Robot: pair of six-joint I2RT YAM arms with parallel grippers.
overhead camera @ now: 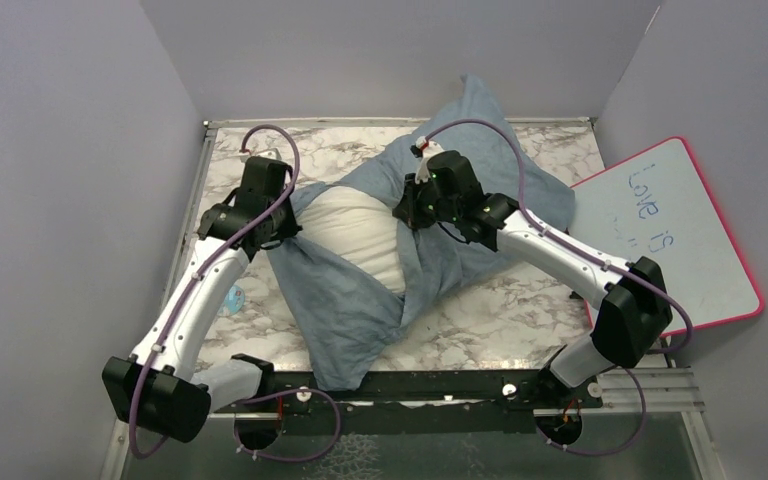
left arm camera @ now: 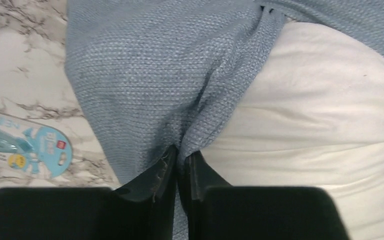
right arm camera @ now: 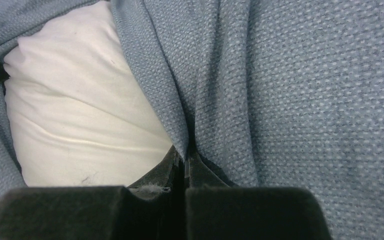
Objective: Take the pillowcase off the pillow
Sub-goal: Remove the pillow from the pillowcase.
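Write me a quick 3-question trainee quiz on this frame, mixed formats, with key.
1. True or false: the pillow is completely out of the pillowcase.
2. What is the left pincer clamped on? A) the pillowcase B) the pillow C) nothing
3. Fill in: the right pincer pinches a fold of ___ cloth.
Key: 1 false, only its middle is bared; 2 A; 3 grey-blue.
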